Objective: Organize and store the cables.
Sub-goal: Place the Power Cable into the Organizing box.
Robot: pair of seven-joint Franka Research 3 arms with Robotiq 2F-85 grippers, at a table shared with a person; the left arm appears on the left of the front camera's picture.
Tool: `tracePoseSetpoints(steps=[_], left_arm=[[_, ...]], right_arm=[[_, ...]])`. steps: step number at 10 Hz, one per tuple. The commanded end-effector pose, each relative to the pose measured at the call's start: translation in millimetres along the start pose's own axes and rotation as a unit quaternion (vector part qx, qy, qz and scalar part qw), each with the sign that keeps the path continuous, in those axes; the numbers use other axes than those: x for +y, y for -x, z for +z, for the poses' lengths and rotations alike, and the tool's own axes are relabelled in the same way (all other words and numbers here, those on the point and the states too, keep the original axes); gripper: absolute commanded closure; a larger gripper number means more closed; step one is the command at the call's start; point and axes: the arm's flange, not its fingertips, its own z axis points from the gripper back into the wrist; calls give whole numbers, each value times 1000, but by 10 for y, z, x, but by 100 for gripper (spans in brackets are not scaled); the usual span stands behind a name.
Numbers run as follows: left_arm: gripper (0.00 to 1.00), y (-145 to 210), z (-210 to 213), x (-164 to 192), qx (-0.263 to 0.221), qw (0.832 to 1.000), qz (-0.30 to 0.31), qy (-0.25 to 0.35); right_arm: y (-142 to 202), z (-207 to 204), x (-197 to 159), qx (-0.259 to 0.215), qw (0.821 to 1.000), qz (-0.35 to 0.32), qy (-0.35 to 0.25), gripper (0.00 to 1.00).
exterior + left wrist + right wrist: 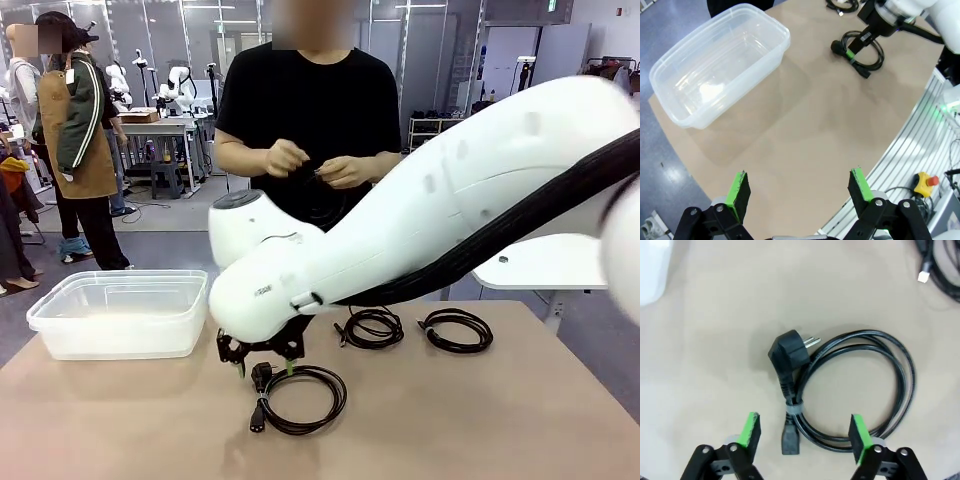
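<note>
Right claw [804,422] hovers with its green pads spread wide and nothing pinched, just above a coiled black cable [789,354] lying flat on the tan surface [705,340]. The cable's pale tie [793,408] and small end plug lie between the pads, with the round wall plug just beyond them. Farther past this claw, a second coil [372,342] and a third coil [457,347] lie side by side. A clear plastic bin [120,325] stands off to its left. The left claw [799,179], also spread, hangs over bare surface, with the bin ahead of it. Across the surface, a person's hands [345,172] are held together at chest height.
</note>
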Motion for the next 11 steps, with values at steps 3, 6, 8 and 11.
tracePoseSetpoints(steps=[3,6,8,11], left_arm=[[0,-88,-30,-180,30,1000,-3,-6],[0,-524,-265,-640,88,995,18,32],[0,-790,-589,-933,108,993,46,13],[0,-1011,-1235,-1380,82,993,79,-8]], right_arm=[[96,572,-1183,-8,991,100,-88,0],[304,966,-2053,-30,983,152,-97,0],[531,1067,-2562,-50,982,158,-95,0],[1042,1077,-3250,-66,976,191,-76,0]])
